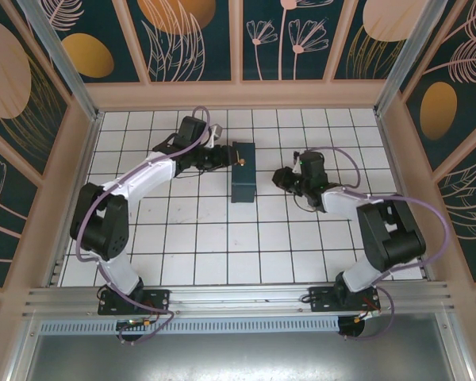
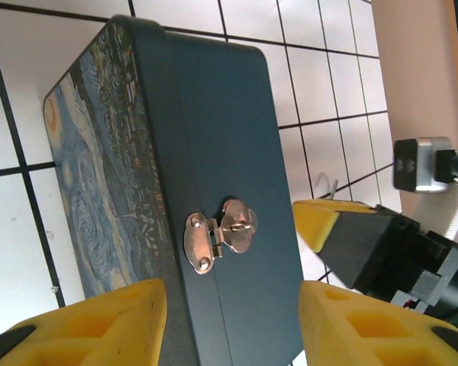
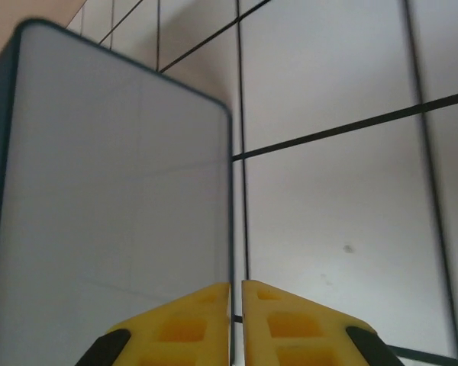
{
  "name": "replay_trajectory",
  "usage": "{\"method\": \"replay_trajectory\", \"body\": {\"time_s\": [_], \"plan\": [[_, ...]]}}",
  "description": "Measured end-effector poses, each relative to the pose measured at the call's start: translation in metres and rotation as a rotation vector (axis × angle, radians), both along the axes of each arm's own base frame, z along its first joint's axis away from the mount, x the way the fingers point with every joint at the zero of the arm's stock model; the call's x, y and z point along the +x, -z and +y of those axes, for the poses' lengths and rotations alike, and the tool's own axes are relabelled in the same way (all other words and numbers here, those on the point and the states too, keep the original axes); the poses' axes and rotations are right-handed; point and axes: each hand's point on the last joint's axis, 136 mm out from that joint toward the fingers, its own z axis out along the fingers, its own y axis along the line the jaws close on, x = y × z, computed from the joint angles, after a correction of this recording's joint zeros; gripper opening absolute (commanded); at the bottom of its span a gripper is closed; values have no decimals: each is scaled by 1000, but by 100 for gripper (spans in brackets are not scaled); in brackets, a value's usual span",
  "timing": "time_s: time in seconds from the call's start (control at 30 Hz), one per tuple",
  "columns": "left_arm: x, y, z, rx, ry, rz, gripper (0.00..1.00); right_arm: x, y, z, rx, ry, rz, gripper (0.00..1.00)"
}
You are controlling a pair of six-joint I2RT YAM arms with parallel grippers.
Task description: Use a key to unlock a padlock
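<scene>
There is one blue box [image 1: 242, 184] on the tiled counter [image 1: 222, 254], with one metal clasp [image 2: 220, 234] on its dark side, and there are two arms. The left hand [image 2: 233, 320] reaches in well above the counter, with its fingers half open on both sides of the box. I cannot tell if they touch it. The right hand [image 3: 237, 309] is just beside the box, with its fingers pressed together. I can see nothing between them. I cannot make out the padlock or the key.
</scene>
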Motion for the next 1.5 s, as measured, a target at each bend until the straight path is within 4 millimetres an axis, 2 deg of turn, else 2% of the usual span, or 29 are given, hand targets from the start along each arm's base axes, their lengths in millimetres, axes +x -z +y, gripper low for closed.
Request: {"method": "replay_trajectory", "body": {"time_s": [0.3,0.6,0.7,0.8,0.87,1.07,1.33,1.4,1.5], "plan": [[-4,5,-9,-73,12,32,49,-3,17,57,153,-99,47,8],[18,-4,3,-101,-59,-24,49,9,22,96,206,-140,52,8],[20,-10,7,-101,-72,-41,49,10,32,119,197,-171,62,9],[17,-4,10,-75,-82,-18,49,2,50,139,166,-206,107,11],[15,1,13,-59,-90,1,48,-2,58,146,142,-218,127,12],[15,13,12,-55,-94,32,48,5,59,136,27,-210,108,16],[13,45,1,-49,-83,106,48,17,62,78,-179,-135,110,22],[12,49,0,-45,-82,116,48,19,59,66,-213,-121,111,28],[14,46,-1,-30,-81,95,54,22,49,52,-251,-112,90,44]]}}
